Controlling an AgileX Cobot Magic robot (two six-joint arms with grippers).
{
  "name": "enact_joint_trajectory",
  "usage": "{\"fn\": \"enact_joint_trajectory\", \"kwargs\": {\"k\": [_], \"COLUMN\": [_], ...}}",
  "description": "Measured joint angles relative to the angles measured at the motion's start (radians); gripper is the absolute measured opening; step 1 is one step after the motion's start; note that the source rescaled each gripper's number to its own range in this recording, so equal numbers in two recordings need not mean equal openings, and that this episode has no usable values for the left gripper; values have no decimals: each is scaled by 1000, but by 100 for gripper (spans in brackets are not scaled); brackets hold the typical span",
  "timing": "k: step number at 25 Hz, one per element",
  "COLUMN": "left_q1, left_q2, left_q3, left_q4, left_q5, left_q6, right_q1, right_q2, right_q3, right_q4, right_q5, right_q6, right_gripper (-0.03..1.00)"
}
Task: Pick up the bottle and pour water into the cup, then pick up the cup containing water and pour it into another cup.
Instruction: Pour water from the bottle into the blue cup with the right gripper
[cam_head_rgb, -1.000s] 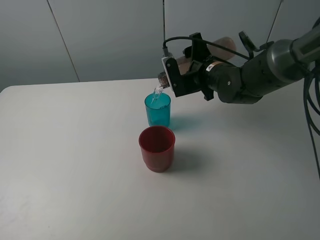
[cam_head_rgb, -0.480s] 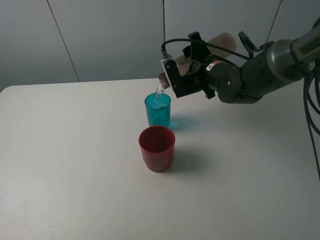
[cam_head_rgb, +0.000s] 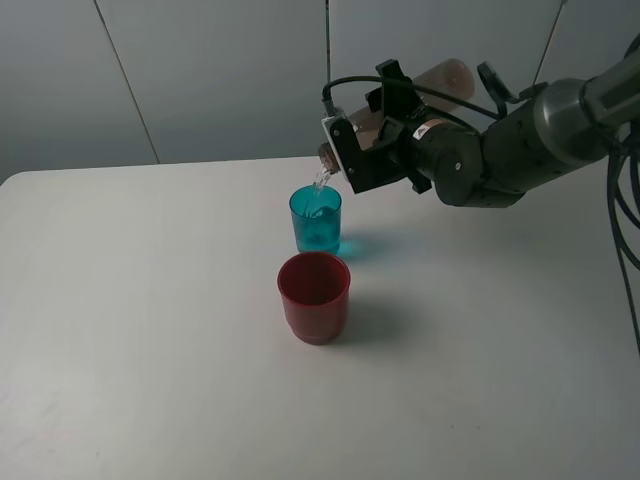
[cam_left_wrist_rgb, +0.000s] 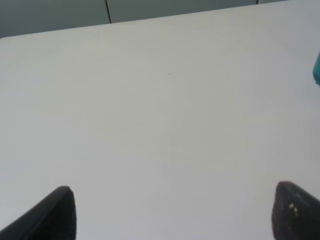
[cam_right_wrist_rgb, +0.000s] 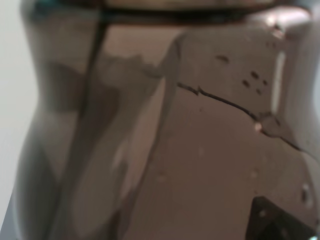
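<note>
While the red cup (cam_head_rgb: 314, 296) stands clear just in front of the teal cup (cam_head_rgb: 316, 222) on the table (cam_head_rgb: 150, 300), the right gripper (cam_head_rgb: 385, 125) clamps tight on the bottle (cam_head_rgb: 440, 78). It's tipped nearly level, neck angled down over the teal cup, water (cam_head_rgb: 320, 183) streaming in. The left gripper (cam_left_wrist_rgb: 175, 215) gapes wide, empty.

Right up close here: the bottle (cam_right_wrist_rgb: 165, 150) fills almost the whole view, smoky brown and see-through, all of it soft and blurred. A dark band (cam_right_wrist_rgb: 175, 12) runs straight across its body. There's a thin jagged line (cam_right_wrist_rgb: 225, 102) wandering over the plastic, and at about one o'clock from it a little cluster of dark specks (cam_right_wrist_rgb: 255, 80), with a bright glint (cam_right_wrist_rgb: 278, 80) just beside them. At five o'clock from the line sits a dark wedge (cam_right_wrist_rgb: 280, 220); can't tell what it is. Off at nine o'clock, a pale strip (cam_right_wrist_rgb: 9, 100) shows past the bottle's curved edge.
</note>
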Motion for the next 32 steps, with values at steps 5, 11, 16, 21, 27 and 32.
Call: {"fn": "enact_joint_trajectory", "kwargs": {"k": [5, 11, 16, 21, 27, 32], "left_q1": [0, 0, 0, 0, 0, 0], "left_q2": [0, 0, 0, 0, 0, 0], "left_q3": [0, 0, 0, 0, 0, 0], "left_q4": [0, 0, 0, 0, 0, 0], "left_q5": [0, 0, 0, 0, 0, 0], "left_q6": [0, 0, 0, 2, 2, 2], "right_q1": [0, 0, 0, 0, 0, 0], "right_q2": [0, 0, 0, 0, 0, 0], "right_q3": [0, 0, 0, 0, 0, 0], "right_q4": [-28, -79, -127, -150, -156, -162], "right_q5": [-6, -10, -12, -22, -32, -34], "right_q6": [0, 0, 0, 0, 0, 0], "right_gripper": [0, 0, 0, 0, 0, 0]}}
